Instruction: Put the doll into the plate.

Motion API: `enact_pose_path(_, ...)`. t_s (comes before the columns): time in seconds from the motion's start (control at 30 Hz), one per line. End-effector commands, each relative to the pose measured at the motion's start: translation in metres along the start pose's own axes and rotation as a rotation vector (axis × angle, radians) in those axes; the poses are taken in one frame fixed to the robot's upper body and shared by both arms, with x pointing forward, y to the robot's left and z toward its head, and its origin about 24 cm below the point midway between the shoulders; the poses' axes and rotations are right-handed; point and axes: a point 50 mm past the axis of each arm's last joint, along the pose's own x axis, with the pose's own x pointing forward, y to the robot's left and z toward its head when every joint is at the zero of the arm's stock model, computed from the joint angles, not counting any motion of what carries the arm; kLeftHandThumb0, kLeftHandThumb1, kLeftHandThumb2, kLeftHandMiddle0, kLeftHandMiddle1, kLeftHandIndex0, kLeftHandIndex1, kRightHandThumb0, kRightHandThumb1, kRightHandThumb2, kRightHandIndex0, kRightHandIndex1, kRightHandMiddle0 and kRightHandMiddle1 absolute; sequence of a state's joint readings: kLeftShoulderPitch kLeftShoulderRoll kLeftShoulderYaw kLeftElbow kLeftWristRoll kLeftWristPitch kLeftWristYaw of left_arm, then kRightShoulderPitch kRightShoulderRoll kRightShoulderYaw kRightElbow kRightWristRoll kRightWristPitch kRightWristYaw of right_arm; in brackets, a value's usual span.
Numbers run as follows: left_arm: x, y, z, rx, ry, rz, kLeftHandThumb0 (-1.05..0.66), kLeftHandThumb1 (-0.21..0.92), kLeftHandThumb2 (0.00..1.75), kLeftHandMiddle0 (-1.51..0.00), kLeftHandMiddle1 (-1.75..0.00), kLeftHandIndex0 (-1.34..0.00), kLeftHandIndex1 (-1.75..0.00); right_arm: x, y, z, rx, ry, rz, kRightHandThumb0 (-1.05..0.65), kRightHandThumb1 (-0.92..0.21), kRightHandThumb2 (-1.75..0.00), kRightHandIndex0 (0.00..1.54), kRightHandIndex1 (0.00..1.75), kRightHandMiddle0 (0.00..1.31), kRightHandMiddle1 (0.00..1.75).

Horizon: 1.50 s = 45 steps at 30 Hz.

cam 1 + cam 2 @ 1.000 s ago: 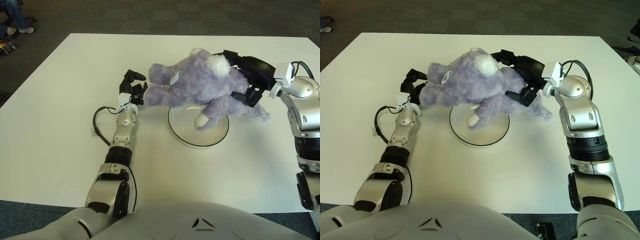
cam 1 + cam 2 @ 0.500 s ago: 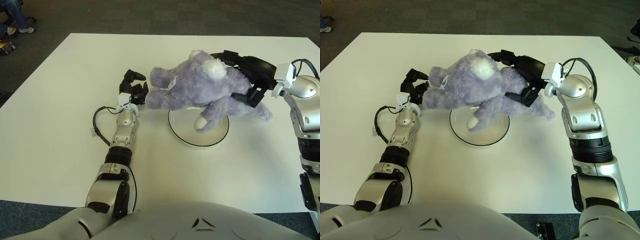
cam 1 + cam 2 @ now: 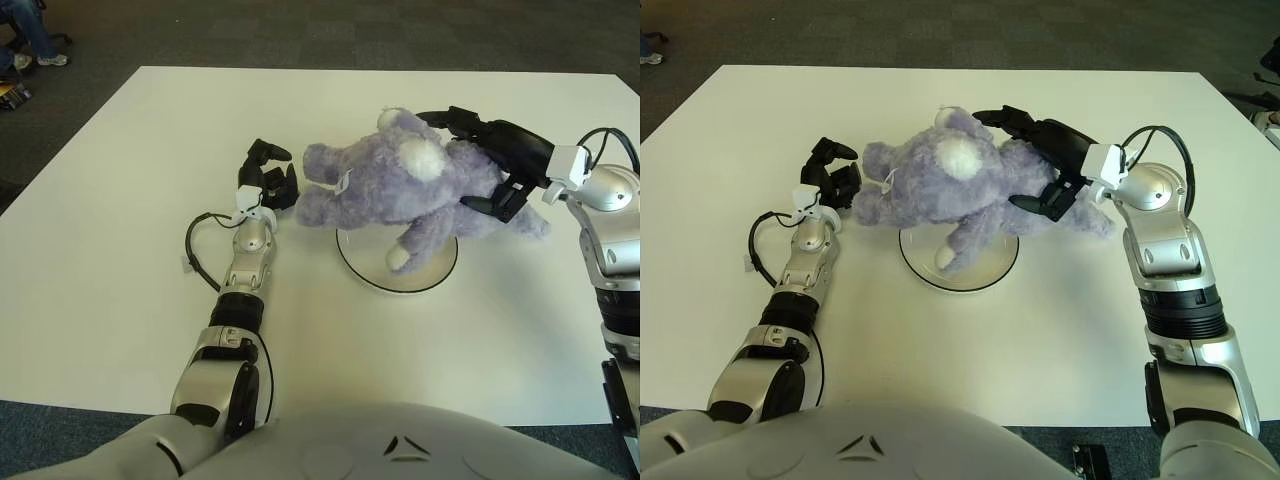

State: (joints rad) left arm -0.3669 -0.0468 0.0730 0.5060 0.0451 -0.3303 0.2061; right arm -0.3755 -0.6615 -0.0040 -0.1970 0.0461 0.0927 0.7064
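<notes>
Left eye view, nearest first: grey torso shell along the bottom edge, then a wide bare stretch of white tabletop [image 3: 120,300] running out to the near edge and the left edge. Left forearm laid forward across that stretch, a black cable loop [image 3: 195,250] just beside its wrist. Left hand [image 3: 268,182] at the doll's left end, dark fingers curled loosely and gripping nothing; whether the fingertips touch the fur cannot be told. Round white plate [image 3: 370,275] at the middle of the tabletop, near rim bare, open tabletop all around it. Purple plush doll [image 3: 400,180] stretched sideways over the plate's far half, one white-soled paw hanging down over the plate; contact between paw and plate cannot be told. Head end reaching left past the rim, rear end past the right rim. Right hand [image 3: 495,165] clamped on the doll's rear, one finger arched over the top, another under the body. Right arm coming in from the right edge. Farther on, bare tabletop up to the far edge, dark carpet [image 3: 300,30] beyond.
</notes>
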Motion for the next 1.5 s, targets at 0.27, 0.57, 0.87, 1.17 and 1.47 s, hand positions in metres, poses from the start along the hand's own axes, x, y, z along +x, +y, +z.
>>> enact_pose_path(0.27,-0.013,0.004,-0.017,-0.001,0.061,0.011,-0.45,0.4,1.21,-1.18,-1.75,-0.54,-1.75,-0.003,-0.014,0.004,-0.067,0.072,0.088,0.48,-0.26,-1.37,0.64,1.75,0.0,0.03)
enact_pose_path(0.57,-0.013,0.004,-0.017,0.001,0.059,0.01,-0.45,0.4,1.21,-1.18,-1.75,-0.55,-1.75,-0.005,-0.021,0.006,-0.111,0.082,0.136,0.44,-0.37,-1.24,0.55,1.75,0.0,0.0)
enact_pose_path(0.87,-0.014,0.003,-0.018,-0.002,0.062,0.014,-0.45,0.4,1.21,-1.18,-1.75,-0.54,-1.75,-0.007,-0.023,0.006,-0.18,0.066,0.151,0.47,-0.29,-1.34,0.62,1.75,0.0,0.0)
enact_pose_path(1.17,-0.014,0.002,-0.019,-0.004,0.065,0.018,-0.45,0.41,1.2,-1.18,-1.75,-0.54,-1.75,-0.007,-0.022,0.007,-0.269,0.008,0.134,0.48,-0.26,-1.38,0.65,1.75,0.0,0.0)
enact_pose_path(1.47,-0.014,0.001,-0.018,-0.001,0.068,0.019,-0.45,0.41,1.2,-1.17,-1.75,-0.54,-1.75,-0.007,-0.021,0.006,-0.243,0.005,0.125,-0.24,-0.34,-1.05,0.23,1.63,0.0,0.0)
